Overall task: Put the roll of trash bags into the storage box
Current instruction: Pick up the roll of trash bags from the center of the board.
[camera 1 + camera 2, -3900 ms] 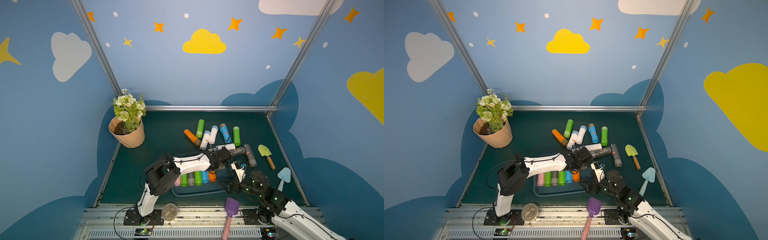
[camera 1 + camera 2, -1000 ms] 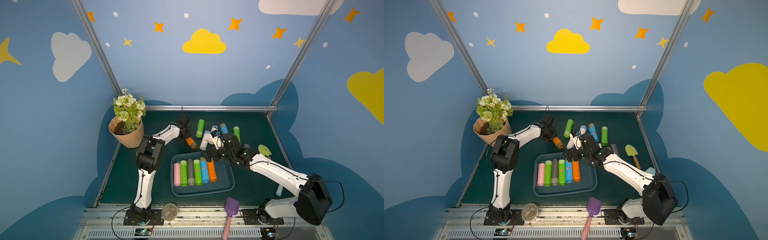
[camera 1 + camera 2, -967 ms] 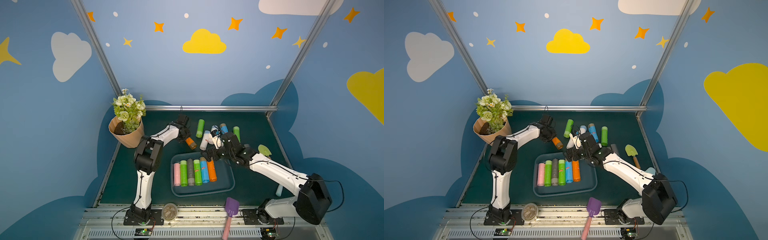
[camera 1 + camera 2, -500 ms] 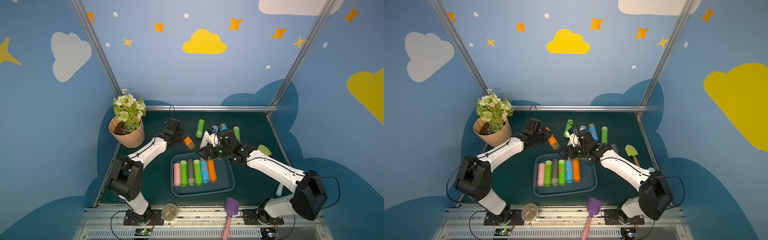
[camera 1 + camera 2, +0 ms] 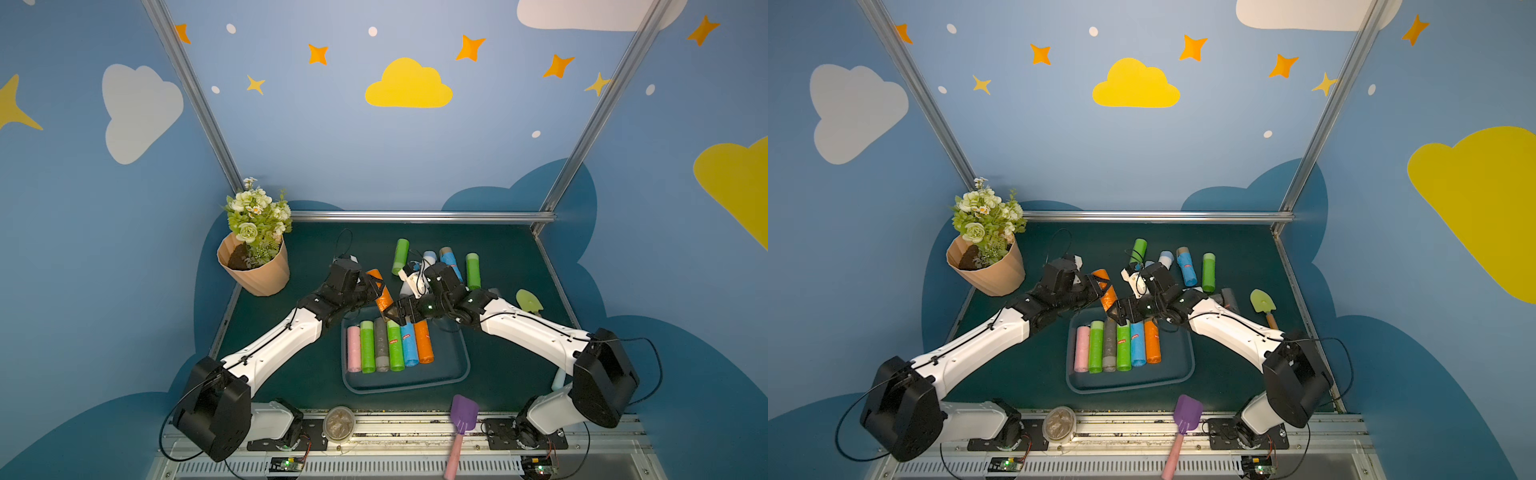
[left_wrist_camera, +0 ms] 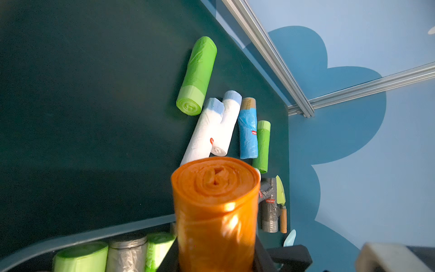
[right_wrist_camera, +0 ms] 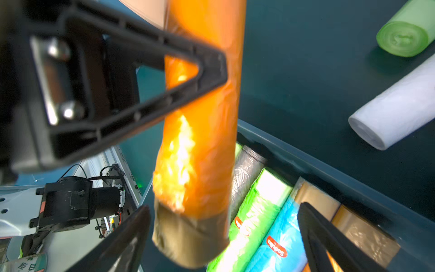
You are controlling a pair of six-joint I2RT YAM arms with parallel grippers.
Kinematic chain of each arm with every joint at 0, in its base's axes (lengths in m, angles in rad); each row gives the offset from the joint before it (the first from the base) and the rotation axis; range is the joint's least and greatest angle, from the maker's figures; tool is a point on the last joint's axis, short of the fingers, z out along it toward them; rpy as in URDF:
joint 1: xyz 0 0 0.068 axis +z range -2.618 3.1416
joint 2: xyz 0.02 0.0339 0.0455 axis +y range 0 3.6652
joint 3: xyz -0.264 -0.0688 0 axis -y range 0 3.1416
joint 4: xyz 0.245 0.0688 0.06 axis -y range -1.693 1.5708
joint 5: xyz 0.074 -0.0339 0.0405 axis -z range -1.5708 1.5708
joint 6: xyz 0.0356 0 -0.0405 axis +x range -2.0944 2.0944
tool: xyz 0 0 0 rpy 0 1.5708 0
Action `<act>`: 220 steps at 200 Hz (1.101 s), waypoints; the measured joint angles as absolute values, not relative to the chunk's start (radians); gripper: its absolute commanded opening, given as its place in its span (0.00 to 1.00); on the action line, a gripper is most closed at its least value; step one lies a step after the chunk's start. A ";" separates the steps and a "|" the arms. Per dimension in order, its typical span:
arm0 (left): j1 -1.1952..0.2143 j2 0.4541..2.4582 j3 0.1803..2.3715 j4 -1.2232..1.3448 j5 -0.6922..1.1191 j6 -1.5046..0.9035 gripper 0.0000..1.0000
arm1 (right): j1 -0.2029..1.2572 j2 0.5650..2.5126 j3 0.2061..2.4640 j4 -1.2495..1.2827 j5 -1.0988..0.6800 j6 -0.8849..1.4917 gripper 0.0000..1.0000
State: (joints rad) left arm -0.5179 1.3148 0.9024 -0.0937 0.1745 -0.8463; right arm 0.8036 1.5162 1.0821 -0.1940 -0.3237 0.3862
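My left gripper is shut on an orange roll of trash bags, held tilted above the far rim of the dark teal storage box. The left wrist view shows the orange roll end-on between the jaws. My right gripper stands open over the box's far end. In the right wrist view the roll's brown-banded lower end hangs between its spread fingers, and I cannot tell whether they touch. Several rolls lie side by side in the box.
Loose rolls lie behind the box: green, white, blue, green. A tan flower pot stands at the back left. A green trowel lies to the right, and a purple spatula and a round lid at the front.
My left arm has picked up the orange roll from the far table, carrying it toward the box's far rim. My right gripper, still open, has closed in on the roll's lower end.
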 measured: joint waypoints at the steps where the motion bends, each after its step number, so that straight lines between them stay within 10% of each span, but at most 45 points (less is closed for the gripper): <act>1: -0.519 1.312 0.901 -0.094 0.175 -0.846 0.38 | 0.804 1.516 1.082 -0.194 -0.324 0.386 0.95; 220: -0.603 1.191 0.771 -0.028 0.057 -0.899 0.40 | 0.869 1.595 1.152 -0.162 -0.364 0.443 0.45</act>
